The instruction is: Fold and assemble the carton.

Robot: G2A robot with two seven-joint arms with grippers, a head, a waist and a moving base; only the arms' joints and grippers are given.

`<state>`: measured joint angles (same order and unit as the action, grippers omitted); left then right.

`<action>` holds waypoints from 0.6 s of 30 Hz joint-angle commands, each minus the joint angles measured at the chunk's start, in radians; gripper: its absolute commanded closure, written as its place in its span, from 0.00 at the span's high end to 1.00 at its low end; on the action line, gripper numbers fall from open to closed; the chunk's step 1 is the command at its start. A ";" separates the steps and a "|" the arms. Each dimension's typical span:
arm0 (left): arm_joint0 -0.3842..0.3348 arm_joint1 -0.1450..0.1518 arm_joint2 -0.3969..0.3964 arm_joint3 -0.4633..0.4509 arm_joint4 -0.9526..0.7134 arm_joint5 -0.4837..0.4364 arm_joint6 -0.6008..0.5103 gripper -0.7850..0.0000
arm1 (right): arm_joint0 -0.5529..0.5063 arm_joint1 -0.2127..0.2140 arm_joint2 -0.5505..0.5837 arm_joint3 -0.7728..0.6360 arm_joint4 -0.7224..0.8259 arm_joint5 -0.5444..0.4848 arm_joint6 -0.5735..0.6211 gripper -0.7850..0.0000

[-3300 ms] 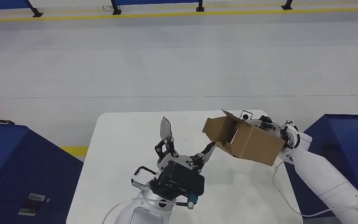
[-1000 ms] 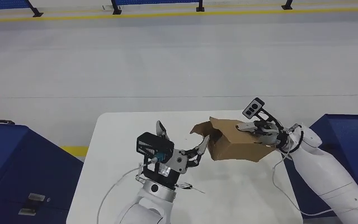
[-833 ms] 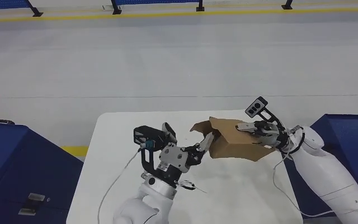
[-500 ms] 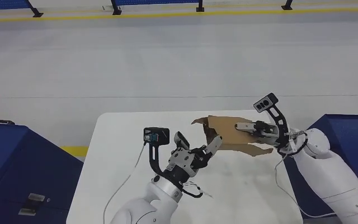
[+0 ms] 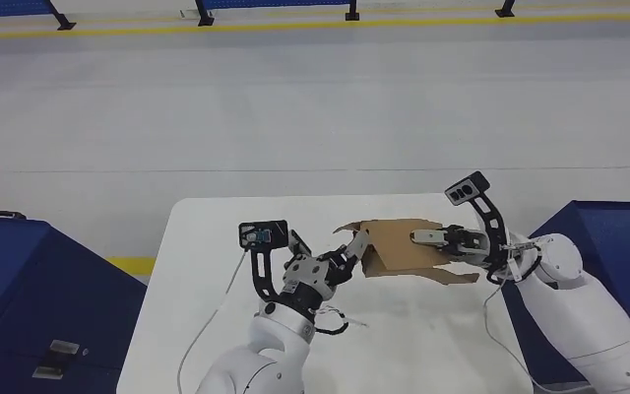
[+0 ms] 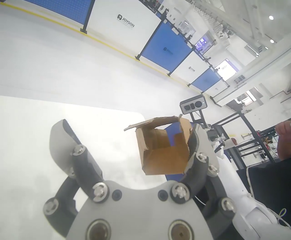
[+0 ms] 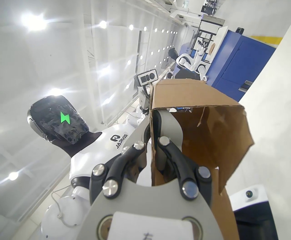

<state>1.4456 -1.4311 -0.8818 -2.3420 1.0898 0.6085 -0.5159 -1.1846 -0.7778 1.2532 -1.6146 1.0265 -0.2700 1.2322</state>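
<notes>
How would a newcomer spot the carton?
Look at the white table, over its right half. The carton is the box the right gripper clamps by one wall. It is the only brown thing there, its open, loose-flapped end facing the open left gripper.

We're in a big industrial hall here, a robotics test floor by the look of it. There's a wide pale floor (image 5: 315, 108) stretching away with a yellow line (image 5: 295, 25) painted across it. Along that line runs a row of blue and white partition panels (image 6: 167, 51) on black feet. High overhead, rows of ceiling lights (image 7: 34, 19) glare off white cladding. Blue cabinets (image 5: 49, 286) stand on either side of the white desk (image 5: 217, 256). Farther off there's another white robot (image 7: 193, 60), some black metal frames (image 6: 250, 136) and a lit screen (image 6: 226, 70).
</notes>
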 commanded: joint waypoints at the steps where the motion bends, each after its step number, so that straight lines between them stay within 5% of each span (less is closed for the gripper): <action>1: -0.005 -0.002 -0.001 0.009 0.010 0.008 -0.007 1.00 | -0.003 -0.002 0.007 -0.002 0.003 0.006 0.008 0.00; 18: -0.040 -0.018 0.027 0.072 0.026 -0.008 -0.044 1.00 | 0.000 -0.023 0.038 0.000 0.055 0.069 0.078 0.00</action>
<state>1.4067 -1.4484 -0.8561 -2.2729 1.1149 0.6030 -0.5632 -1.1853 -0.7994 1.2922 -1.6158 1.0714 -0.2107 1.3007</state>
